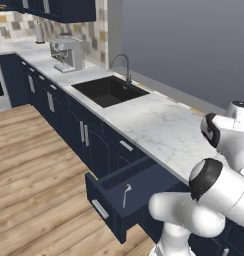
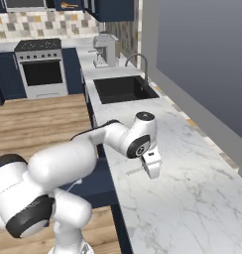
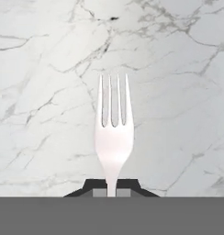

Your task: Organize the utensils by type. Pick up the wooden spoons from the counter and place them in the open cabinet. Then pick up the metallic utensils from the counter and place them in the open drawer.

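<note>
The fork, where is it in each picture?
Left base view: I can't pick the fork out; the arm's white body covers that end of the counter.
Right base view: the fork is a thin silver sliver at the gripper, just above the marble, just right of centre.
Hand view: the fork stands in the middle, its neck pinched between the dark fingertips, tines pointing up.
Shared landmark: the grey-veined marble counter.

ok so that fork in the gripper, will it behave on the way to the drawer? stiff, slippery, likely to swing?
The fork looks like thin rigid metal, so probably stiff and light. The gripper is shut on the narrow handle only, tines sticking far out, so it might pivot in the pinch. Its smooth, shiny surface suggests it could slip. The open drawer already holds another thin utensil.
</note>
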Controlling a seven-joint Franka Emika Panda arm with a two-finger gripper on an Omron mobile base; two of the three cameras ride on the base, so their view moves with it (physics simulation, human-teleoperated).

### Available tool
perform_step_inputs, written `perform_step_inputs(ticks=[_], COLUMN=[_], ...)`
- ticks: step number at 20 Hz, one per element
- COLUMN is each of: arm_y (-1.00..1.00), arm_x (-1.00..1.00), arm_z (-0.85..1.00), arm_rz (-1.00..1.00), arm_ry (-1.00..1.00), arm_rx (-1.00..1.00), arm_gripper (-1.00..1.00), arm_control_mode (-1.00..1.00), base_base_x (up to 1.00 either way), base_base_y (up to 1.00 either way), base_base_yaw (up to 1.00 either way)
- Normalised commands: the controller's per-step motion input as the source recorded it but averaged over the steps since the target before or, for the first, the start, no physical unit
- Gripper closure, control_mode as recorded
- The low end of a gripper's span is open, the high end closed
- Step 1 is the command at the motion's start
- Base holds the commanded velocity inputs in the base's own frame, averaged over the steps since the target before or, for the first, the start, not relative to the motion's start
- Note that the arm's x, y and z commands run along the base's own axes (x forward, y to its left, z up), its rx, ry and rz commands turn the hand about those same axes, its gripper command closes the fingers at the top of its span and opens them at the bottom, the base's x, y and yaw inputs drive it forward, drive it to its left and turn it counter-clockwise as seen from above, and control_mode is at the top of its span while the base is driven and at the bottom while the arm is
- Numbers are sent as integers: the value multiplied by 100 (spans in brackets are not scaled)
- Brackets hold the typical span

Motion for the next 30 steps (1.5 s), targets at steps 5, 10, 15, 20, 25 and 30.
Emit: perform_step_inputs(ticks=[5,10,15,20,25,30], arm_y=[63,68,81,78,77,69], arm_x=[19,11,11,3,1,4], arm_z=[25,1,0,0,-6,-20], arm_rz=[38,46,36,16,0,0], arm_ry=[0,0,1,2,6,3], arm_rx=[0,0,0,0,-1,-7], arm_gripper=[100,100,100,100,100,100], arm_control_mode=[-100,-100,-100,-100,-100,-100], base_base_x=[0,0,0,0,0,0], base_base_y=[0,0,0,0,0,0], base_base_yaw=[0,0,0,0,0,0])
